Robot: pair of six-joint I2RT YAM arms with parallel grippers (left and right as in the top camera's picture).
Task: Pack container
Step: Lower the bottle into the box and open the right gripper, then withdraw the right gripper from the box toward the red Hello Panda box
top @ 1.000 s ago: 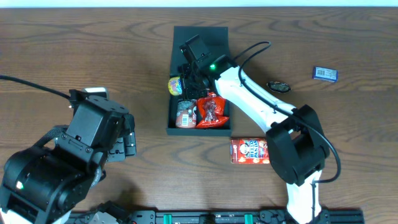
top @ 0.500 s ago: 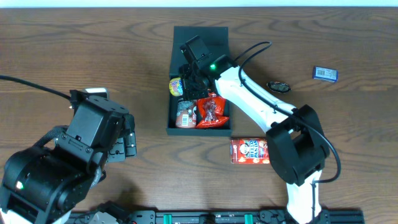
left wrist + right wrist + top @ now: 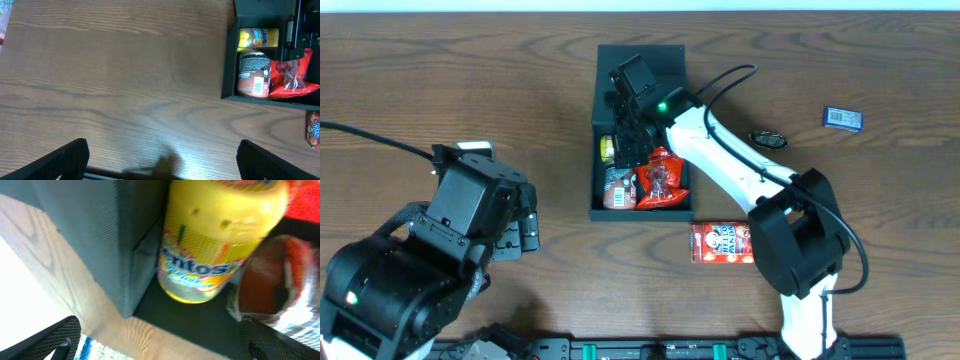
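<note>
Yellow bottle (image 3: pixel 220 240) released into container (image 3: pixel 640 55) on wooden table (image 3: pixel 470 80); right end effector (image 3: pixel 160 345), left end effector (image 3: pixel 162 160) gape empty.

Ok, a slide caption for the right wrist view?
Open right gripper over a yellow Mentos bottle lying in the dark teal container.

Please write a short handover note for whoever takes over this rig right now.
Left gripper: open, empty, over bare table to the left of the container.
Right gripper: open, empty, just above the container by the yellow Mentos bottle.
In the container: Mentos bottle, brown can, red bag.
Outside, on the table: red snack carton, blue packet, small dark item.
Done: three items packed.
Left: probably the outside items, then closing the container.
</note>
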